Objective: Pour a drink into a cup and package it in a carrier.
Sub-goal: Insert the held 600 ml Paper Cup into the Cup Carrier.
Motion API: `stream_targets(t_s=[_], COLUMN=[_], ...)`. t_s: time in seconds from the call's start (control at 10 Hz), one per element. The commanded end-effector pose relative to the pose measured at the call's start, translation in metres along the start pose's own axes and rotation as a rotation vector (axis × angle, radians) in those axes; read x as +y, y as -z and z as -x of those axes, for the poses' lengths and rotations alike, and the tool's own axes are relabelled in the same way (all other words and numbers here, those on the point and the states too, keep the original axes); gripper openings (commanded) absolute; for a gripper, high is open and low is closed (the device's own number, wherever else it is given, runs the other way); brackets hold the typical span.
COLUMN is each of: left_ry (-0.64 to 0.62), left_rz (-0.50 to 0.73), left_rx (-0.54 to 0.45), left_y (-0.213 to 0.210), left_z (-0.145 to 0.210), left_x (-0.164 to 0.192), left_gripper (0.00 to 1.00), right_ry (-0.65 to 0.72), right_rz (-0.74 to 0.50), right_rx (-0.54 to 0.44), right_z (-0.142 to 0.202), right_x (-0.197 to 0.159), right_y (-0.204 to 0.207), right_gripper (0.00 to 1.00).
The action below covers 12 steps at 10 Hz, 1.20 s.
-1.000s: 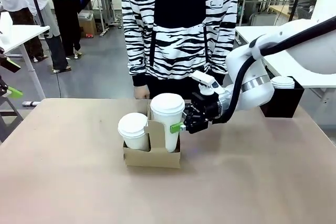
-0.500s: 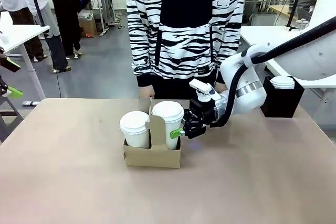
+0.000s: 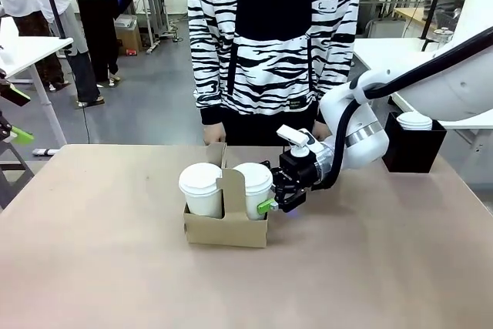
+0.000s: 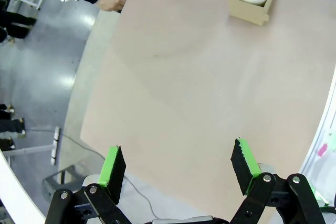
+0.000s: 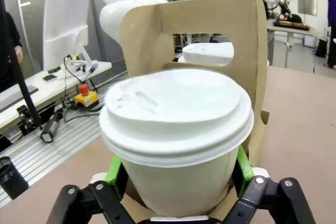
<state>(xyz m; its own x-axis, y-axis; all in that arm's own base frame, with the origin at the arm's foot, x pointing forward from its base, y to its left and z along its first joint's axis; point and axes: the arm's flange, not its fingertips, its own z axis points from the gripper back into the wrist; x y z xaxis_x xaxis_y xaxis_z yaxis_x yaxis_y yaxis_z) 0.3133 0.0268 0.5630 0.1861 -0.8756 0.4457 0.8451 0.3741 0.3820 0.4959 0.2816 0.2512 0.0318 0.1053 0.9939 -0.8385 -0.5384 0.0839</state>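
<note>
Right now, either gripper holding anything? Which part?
Left gripper: open, nothing. Right gripper: pads flank the cup wall below the lid; gripping or released, can't tell.

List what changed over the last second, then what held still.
The right end effector lowered the lidded white cup into the right hole of the cardboard cup carrier. Its pads flank the cup; whether they have let go is unclear. The carrier shifted slightly right. The other lidded cup stayed seated, and the left end effector stayed open.
</note>
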Motion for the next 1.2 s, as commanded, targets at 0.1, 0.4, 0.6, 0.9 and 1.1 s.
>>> stream_targets(t_s=[0.1,0.4,0.6,0.9,1.1], left_ry=[-0.016,-0.016,-0.016,-0.016,-0.016], left_rz=[0.006,0.006,0.006,0.006,0.006], left_rx=[-0.012,-0.012,-0.012,-0.012,-0.012], left_y=[-0.001,-0.001,-0.001,-0.001,-0.001], left_z=[-0.002,-0.002,-0.002,-0.002,-0.002], left_x=[-0.001,-0.001,-0.001,-0.001,-0.001], left_gripper=[1.00,1.00,1.00,1.00,1.00], right_ry=[-0.039,0.039,0.169,0.572,0.721], right_rz=[0.039,0.184,0.393,0.816,1.092], right_rx=[0.062,0.162,0.205,0.237,0.303], right_z=[-0.018,-0.038,-0.062,-0.103,-0.111], right_x=[0.009,0.031,0.074,0.189,0.240], right_y=[-0.017,-0.071,-0.118,-0.163,-0.179], right_gripper=[1.00,1.00,1.00,1.00,1.00])
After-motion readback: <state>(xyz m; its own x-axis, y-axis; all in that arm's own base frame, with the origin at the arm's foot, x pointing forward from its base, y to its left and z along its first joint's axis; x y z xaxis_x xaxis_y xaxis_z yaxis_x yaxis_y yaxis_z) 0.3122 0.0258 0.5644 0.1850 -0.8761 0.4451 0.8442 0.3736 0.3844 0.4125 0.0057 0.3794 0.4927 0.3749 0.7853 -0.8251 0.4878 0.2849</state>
